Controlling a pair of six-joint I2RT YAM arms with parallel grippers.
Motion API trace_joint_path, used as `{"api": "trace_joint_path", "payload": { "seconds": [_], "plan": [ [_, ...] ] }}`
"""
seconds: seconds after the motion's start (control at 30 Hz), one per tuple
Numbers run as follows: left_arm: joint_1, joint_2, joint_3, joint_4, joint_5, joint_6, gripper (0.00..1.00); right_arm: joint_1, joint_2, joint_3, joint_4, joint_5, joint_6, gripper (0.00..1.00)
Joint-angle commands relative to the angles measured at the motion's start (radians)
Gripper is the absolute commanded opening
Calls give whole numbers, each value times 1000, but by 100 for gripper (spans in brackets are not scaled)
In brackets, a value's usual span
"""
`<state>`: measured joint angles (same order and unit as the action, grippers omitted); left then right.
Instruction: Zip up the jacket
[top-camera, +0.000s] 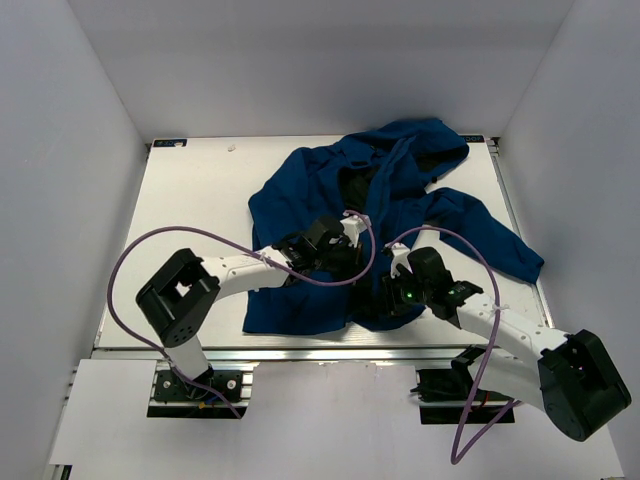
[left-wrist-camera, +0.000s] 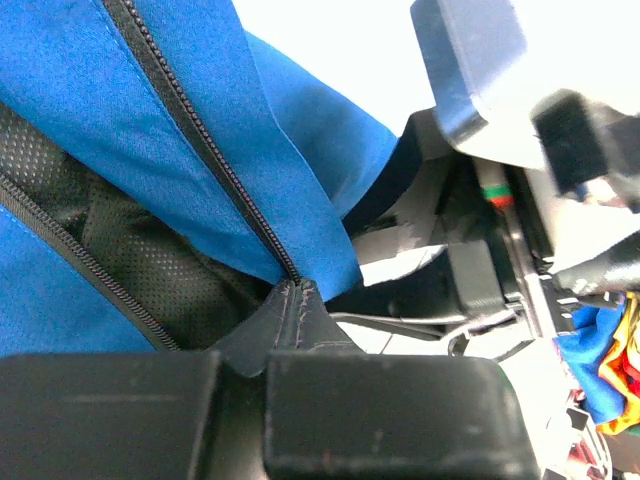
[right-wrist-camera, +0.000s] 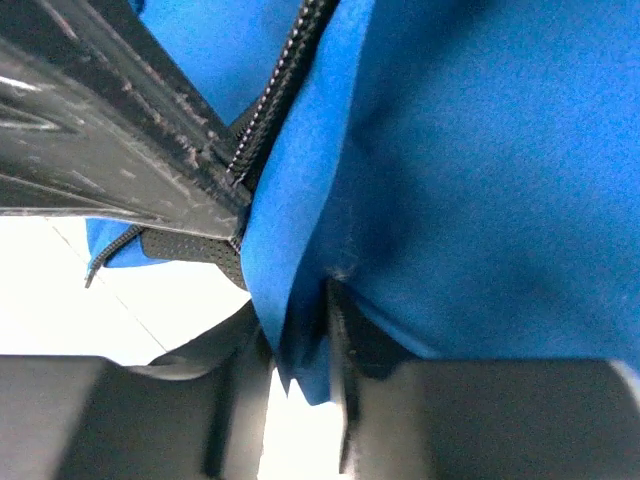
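The dark blue hooded jacket (top-camera: 300, 190) lies open on the white table (top-camera: 190, 200), hood at the far edge. Its dark zipper (left-wrist-camera: 215, 150) runs down to a dark pull tab (left-wrist-camera: 290, 320). My left gripper (top-camera: 345, 240) is over the jacket's lower front. In the left wrist view the left gripper (left-wrist-camera: 245, 375) is shut on that tab. My right gripper (top-camera: 392, 290) sits just right of it. In the right wrist view the right gripper (right-wrist-camera: 300, 400) is shut on the jacket's blue front edge (right-wrist-camera: 305, 345), beside the zipper teeth (right-wrist-camera: 270, 100).
Grey walls close in the table on three sides. Purple cables (top-camera: 130, 270) loop off both arms. One sleeve (top-camera: 490, 240) spreads towards the table's right edge. The right arm's body (left-wrist-camera: 480, 60) shows close by in the left wrist view.
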<state>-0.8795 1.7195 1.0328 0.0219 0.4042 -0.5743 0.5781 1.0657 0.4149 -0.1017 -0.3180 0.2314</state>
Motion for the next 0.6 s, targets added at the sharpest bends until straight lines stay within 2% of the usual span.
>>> {"api": "trace_joint_path", "payload": {
  "seconds": [0.0, 0.1, 0.33, 0.43, 0.57],
  "plan": [
    [-3, -87, -4, 20, 16, 27, 0, 5, -10, -7, 14, -46, -17, 29],
    [-3, -81, 6, 4, -2, 31, 0, 5, -16, 2, 19, -91, -18, 24],
    [-3, -75, 15, -13, -27, 37, 0, 5, -55, 16, -19, -132, -12, 44],
    [-3, -78, 16, -17, -41, 42, 0, 3, -72, 13, -30, -128, -3, 44],
    [-3, -86, 13, -17, -50, 42, 0, 3, -78, 16, -36, -128, -1, 39]
  ]
}}
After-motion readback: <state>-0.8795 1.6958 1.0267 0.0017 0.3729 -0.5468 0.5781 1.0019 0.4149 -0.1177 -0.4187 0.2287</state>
